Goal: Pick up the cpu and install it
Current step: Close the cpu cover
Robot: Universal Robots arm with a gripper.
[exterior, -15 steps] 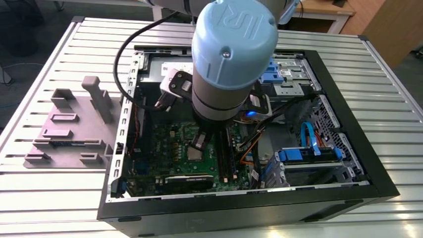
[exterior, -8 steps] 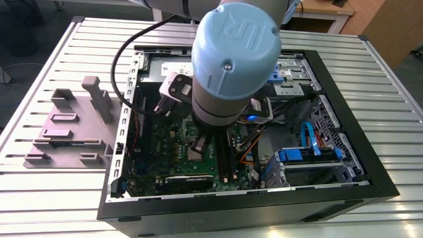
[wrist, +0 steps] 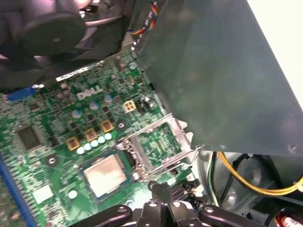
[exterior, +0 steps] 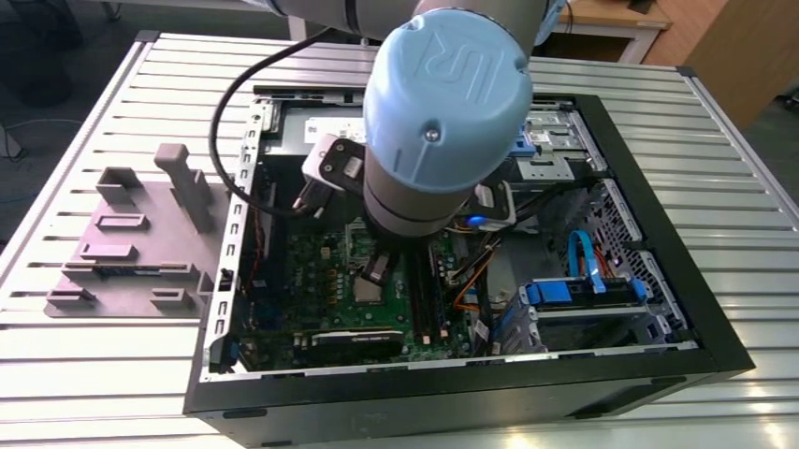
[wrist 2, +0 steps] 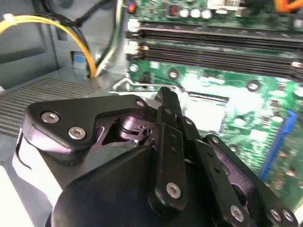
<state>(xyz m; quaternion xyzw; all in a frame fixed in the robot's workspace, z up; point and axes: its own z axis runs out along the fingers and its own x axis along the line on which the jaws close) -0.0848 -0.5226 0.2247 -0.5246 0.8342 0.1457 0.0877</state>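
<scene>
**Hazards.** The cpu lies flat in the socket on the motherboard. Its silver top faces up. The retention bracket stands swung open just beside it.

- The gripper hangs close above the socket edge. Its fingers appear pressed together with nothing between them.
- If the chip is not square in its seat, any downward push can bend the socket contacts. Whether it is fully seated cannot be told.
- A sideways drift of the arm can catch the raised bracket or scrape the board parts around the socket.
- In the second wrist view, the yellow cable hangs by the case wall. A wide swing of the wrist can snag it.

**Containers, from the exterior view's left to its right.**

1. The tray rests on the slatted surface, just beside the computer case. It carries upright blocks. What lies in its recesses cannot be made out.
2. The open computer case holds the motherboard, with the socket and chip under the arm.
3. Towards the exterior view's right, the case holds the drive cage with blue fittings and a blue cable.
</scene>
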